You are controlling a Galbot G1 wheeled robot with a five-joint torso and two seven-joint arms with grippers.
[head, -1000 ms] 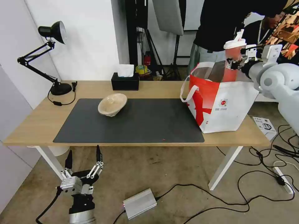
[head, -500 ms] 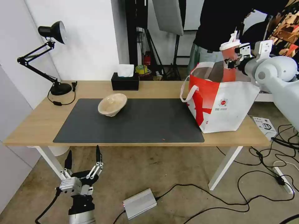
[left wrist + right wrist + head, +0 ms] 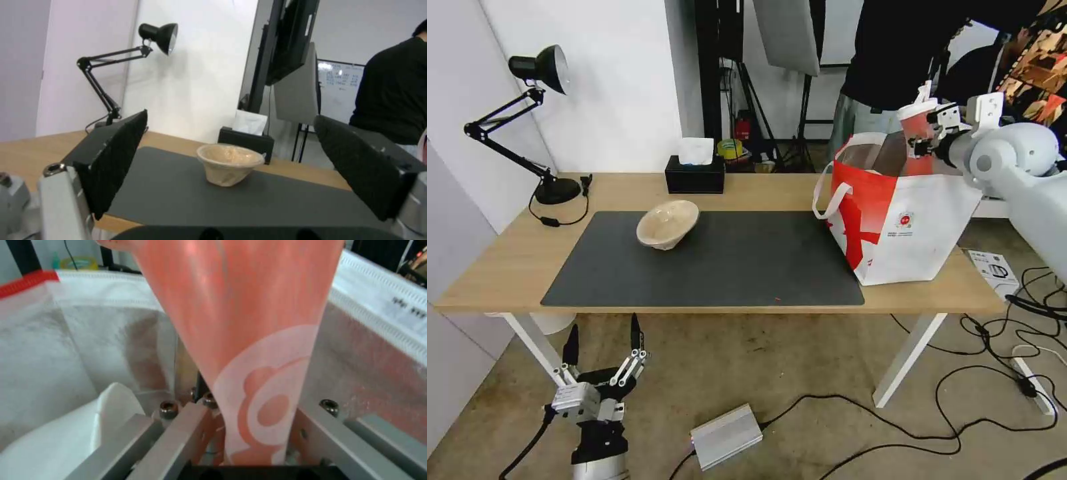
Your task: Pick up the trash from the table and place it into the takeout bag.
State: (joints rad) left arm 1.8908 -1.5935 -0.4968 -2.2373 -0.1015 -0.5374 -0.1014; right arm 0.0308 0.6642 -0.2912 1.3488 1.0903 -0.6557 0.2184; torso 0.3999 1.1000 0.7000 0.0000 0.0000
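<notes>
My right gripper (image 3: 928, 133) is shut on the red drink cup (image 3: 918, 137) with its white lid and straw, holding it in the open mouth of the white and red takeout bag (image 3: 902, 223) at the table's right end. Up close, the cup (image 3: 249, 350) sits between the right fingers (image 3: 146, 440), with the bag's foil lining (image 3: 58, 350) around it and a white bowl rim (image 3: 111, 400) below. The beige paper-pulp bowl (image 3: 668, 224) rests on the dark mat (image 3: 727, 263); it shows as bowl (image 3: 229, 163) past my open left gripper (image 3: 227, 173). The left gripper (image 3: 602, 341) is held above and in front of the table's front edge.
A black tissue box (image 3: 695, 175) stands at the table's back edge and a black desk lamp (image 3: 534, 113) at the far left. A person in black stands behind the bag. Cables and a silver power brick (image 3: 726, 437) lie on the floor.
My right gripper has lowered the red cup into the bag's mouth and shifted slightly left. The left gripper has shifted a little. The beige bowl has not moved.
</notes>
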